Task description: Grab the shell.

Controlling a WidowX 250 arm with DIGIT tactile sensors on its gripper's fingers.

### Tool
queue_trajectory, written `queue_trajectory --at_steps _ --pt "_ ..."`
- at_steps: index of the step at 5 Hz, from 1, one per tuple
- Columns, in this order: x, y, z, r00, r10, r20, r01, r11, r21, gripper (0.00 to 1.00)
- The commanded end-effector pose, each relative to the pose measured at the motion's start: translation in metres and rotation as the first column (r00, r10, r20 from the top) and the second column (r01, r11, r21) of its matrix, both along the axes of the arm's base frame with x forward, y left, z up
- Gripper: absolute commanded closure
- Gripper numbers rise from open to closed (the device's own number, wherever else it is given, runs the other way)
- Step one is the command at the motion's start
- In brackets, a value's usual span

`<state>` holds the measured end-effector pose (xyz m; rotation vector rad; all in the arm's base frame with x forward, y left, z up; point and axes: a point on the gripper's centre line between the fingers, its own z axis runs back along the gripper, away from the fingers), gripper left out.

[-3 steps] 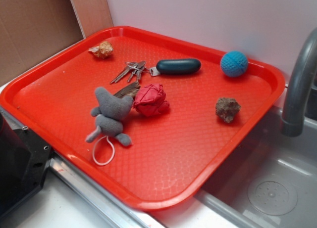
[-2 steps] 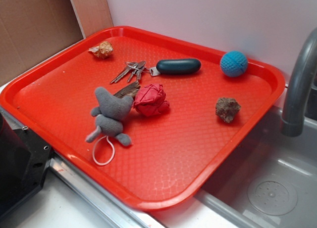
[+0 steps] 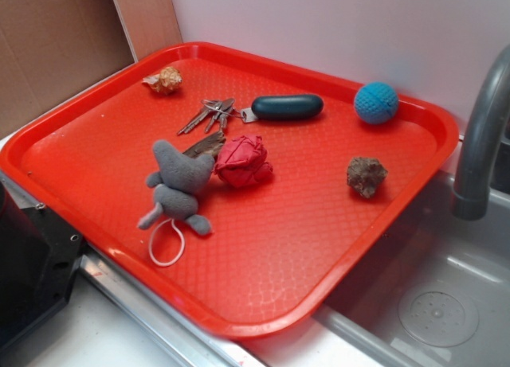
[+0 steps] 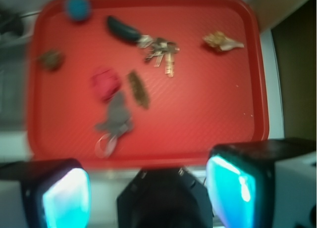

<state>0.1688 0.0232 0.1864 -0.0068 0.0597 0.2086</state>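
A red tray point(image 3: 335, 247) sits on the counter point(image 3: 96, 335) beside a sink point(image 3: 446, 303), with a grey faucet point(image 3: 482, 136) at the right edge of the exterior view. The shell point(image 3: 163, 80), tan-orange with cream patches, lies near the tray's far left corner, apart from everything else; in the wrist view the shell point(image 4: 223, 41) shows its pointed end toward the right. A bunch of keys point(image 3: 209, 114) with a dark oval fob point(image 3: 287, 107) lies just beside it toward the middle. A blue ball point(image 3: 376, 102) rests near the far rim. A brown-grey rock point(image 3: 366, 176) lies toward the right side. In the middle, a crumpled red lump point(image 3: 243, 161) touches a grey plush toy point(image 3: 177, 188) with a white loop point(image 3: 166, 244), and a brown leaf-like piece point(image 3: 205, 146) pokes out between them.

The end effector point(image 4: 148, 188) hangs over the tray's near edge, well apart from the shell, its fingers point(image 4: 64, 196) spread wide with nothing between them
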Motion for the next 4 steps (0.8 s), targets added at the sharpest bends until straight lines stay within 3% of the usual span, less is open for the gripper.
queue_trajectory --at_steps 1,2,4 --pt "0.052 0.048 -0.057 0.875 0.456 0.162 -0.469 0.882 0.048 0.00" --pt "0.055 0.069 -0.071 0.715 0.647 0.264 -0.677 0.735 0.034 0.00" --pt "0.091 0.093 -0.101 0.636 0.713 0.297 -0.743 0.669 -0.014 0.00"
